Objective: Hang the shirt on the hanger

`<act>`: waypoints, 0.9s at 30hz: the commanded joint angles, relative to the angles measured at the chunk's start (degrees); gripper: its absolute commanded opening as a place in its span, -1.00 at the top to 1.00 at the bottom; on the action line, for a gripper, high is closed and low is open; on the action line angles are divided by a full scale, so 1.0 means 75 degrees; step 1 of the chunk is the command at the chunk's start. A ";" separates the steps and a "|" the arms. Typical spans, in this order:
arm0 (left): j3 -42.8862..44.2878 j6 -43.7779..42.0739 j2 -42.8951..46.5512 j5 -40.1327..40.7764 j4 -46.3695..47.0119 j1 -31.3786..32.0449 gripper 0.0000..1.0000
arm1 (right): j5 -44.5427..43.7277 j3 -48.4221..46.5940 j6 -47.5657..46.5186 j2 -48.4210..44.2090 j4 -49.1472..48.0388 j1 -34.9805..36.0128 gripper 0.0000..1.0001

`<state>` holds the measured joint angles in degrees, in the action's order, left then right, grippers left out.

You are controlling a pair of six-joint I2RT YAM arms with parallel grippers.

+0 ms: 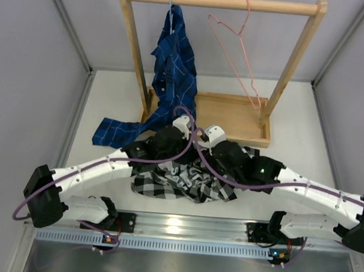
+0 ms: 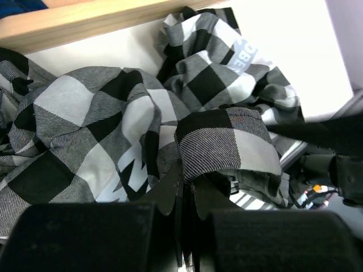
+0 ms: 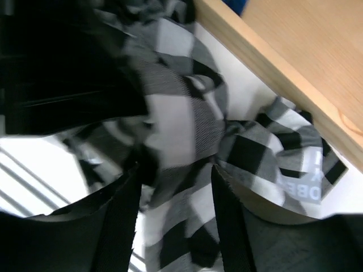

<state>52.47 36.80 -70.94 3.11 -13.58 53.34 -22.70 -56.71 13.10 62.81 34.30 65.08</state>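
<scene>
Two arms reach in over the middle of the table (image 1: 303, 120), wrists close together above the shirt (image 1: 178, 181).

Shirt: crumpled heap on the table, just near of the rack's wooden tray (image 1: 234, 115). Its far edge lies close against the tray's front board. Pale lettering shows on two folds in the left wrist view.

Left gripper (image 2: 186, 181): jaws closed together. A raised fold of the shirt sits right at the tips and looks pinched.

Right gripper (image 3: 176, 170): fingers (image 3: 122, 221) stand apart with check cloth between them, not clamped. View is blurred. The lettered patch lies right of it, beside the tray edge.

Hanger (image 1: 239, 46): on the right half of the rail (image 1: 211, 0), hook over the bar, frame tilted, low corner down by the tray. Well apart from the shirt.

Blue shirt (image 1: 175, 66): hangs at the left of the rail, one end trailing onto the table at far left.
</scene>
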 commanded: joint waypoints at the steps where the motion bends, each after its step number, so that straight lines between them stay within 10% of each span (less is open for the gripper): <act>1: -0.0151 -0.0206 0.0516 -0.0216 0.0358 0.0013 1.00 | 0.0108 -0.0092 -0.0118 0.0145 -0.0331 -0.0823 0.10; 3: -0.0175 -0.0335 0.0680 -0.0274 0.0370 0.0013 1.00 | 0.0214 -0.0079 -0.0200 0.0134 -0.0320 -0.1457 0.99; 10: 0.0153 -0.1261 0.0903 -0.1902 0.1294 0.0187 1.00 | -0.1108 -0.0723 -0.0539 -0.1211 -0.0005 -0.1587 1.00; 18: -0.0117 -0.1741 0.0366 -0.1249 0.1999 0.0973 0.99 | -0.0690 -0.0374 -0.0071 -0.1542 0.1109 -0.1904 1.00; 22: -0.0012 -0.2455 0.0119 -0.1060 0.1882 0.1021 0.57 | 0.0026 -0.0092 0.0022 -0.1822 0.1133 -0.1904 1.00; 27: 0.0223 -0.2668 -0.0197 -0.0720 0.1507 0.1032 0.53 | 0.0038 0.0014 0.0034 -0.2011 0.1180 -0.1892 1.00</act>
<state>51.77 19.90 -71.37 -4.34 -1.58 60.86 -22.39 -56.14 12.69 49.52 42.04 51.59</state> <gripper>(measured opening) 0.235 0.007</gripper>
